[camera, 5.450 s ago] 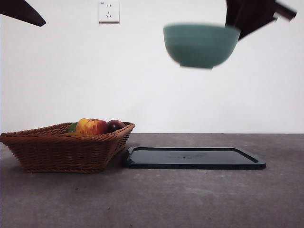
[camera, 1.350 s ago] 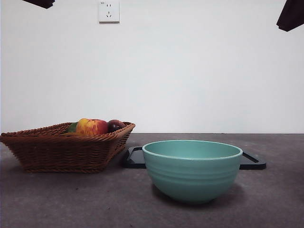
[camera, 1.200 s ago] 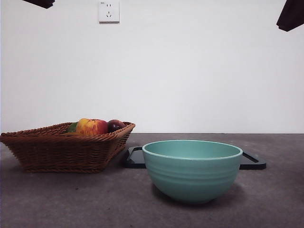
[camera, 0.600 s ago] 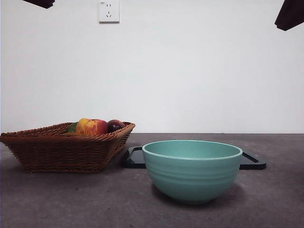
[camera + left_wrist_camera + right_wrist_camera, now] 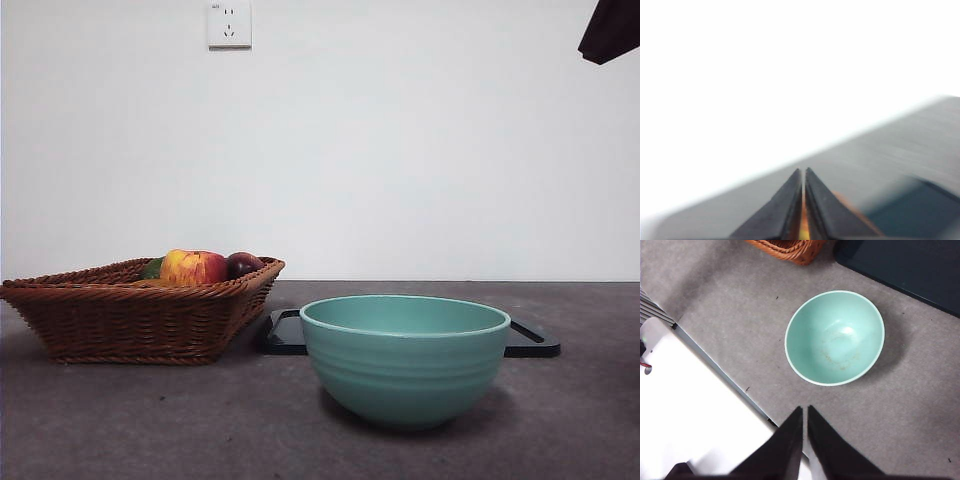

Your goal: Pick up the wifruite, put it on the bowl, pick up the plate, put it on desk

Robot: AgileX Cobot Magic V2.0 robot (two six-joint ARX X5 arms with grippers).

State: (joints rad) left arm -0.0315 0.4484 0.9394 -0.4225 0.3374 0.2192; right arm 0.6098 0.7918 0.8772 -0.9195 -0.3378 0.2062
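Observation:
The teal bowl (image 5: 405,358) stands empty on the grey desk (image 5: 150,420), in front of the black tray. From high above, the right wrist view looks into the bowl (image 5: 835,337), and my right gripper (image 5: 805,409) is shut with nothing in it. In the front view that arm is only a black tip (image 5: 610,30) at the top right corner. My left gripper (image 5: 803,170) is shut, raised over the desk, in a blurred picture with an orange smear behind its jaws. The wifruite is not in view.
A brown wicker basket (image 5: 130,315) at the left holds a red-yellow apple (image 5: 192,267), a dark plum (image 5: 243,264) and something green. A flat black tray (image 5: 530,338) lies behind the bowl. The desk's near edge (image 5: 725,375) runs close to the bowl.
The bowl, which hung in the air by the right arm 4.4 s ago, now stands on the desk. The left arm's black tip has left the front view's top left corner.

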